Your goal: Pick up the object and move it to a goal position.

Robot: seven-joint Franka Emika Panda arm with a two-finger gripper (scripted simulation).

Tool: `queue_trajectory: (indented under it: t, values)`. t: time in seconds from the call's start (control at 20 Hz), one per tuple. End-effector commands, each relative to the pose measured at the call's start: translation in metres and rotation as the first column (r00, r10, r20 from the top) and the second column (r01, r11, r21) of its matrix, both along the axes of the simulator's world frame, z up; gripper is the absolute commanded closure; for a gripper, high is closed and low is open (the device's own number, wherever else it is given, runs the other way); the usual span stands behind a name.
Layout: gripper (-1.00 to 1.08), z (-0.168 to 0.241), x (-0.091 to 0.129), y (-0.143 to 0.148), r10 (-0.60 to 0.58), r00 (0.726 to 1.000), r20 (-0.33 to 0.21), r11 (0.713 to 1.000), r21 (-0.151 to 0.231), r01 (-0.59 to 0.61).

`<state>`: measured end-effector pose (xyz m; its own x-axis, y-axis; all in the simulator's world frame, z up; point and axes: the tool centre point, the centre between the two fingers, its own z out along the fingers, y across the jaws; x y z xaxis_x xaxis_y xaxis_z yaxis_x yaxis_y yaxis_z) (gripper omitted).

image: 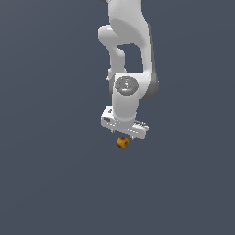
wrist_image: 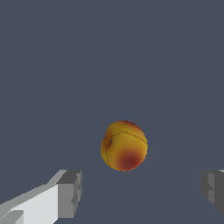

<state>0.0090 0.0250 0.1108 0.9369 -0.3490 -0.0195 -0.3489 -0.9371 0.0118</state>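
Observation:
The object (image: 122,142) is a small round yellow-orange ball with red patches, lying on the dark grey floor just below the white gripper in the exterior view. In the wrist view the object (wrist_image: 124,145) sits in the middle, with open space on both sides. My gripper (wrist_image: 142,190) is open. Its two grey fingertips (wrist_image: 70,192) stand wide apart, one on each side, and neither touches the ball. In the exterior view the gripper (image: 123,134) hangs right above the ball, with its fingers mostly hidden behind the hand.
The white arm (image: 126,55) rises from the gripper to the top of the exterior view. The dark grey floor (image: 55,183) spreads flat all around.

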Motion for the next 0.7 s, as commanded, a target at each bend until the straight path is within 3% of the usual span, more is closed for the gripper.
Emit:
queue_trajectory:
  t: [0.0, 0.65]
  values:
    - [-0.92, -0.006, 0.003, 0.003, -0.065, 0.998, 0.006, 0.998, 0.0, 0.065]
    - [-0.92, -0.025, 0.011, 0.012, -0.25, 0.968, 0.021, 0.968, 0.004, 0.25]
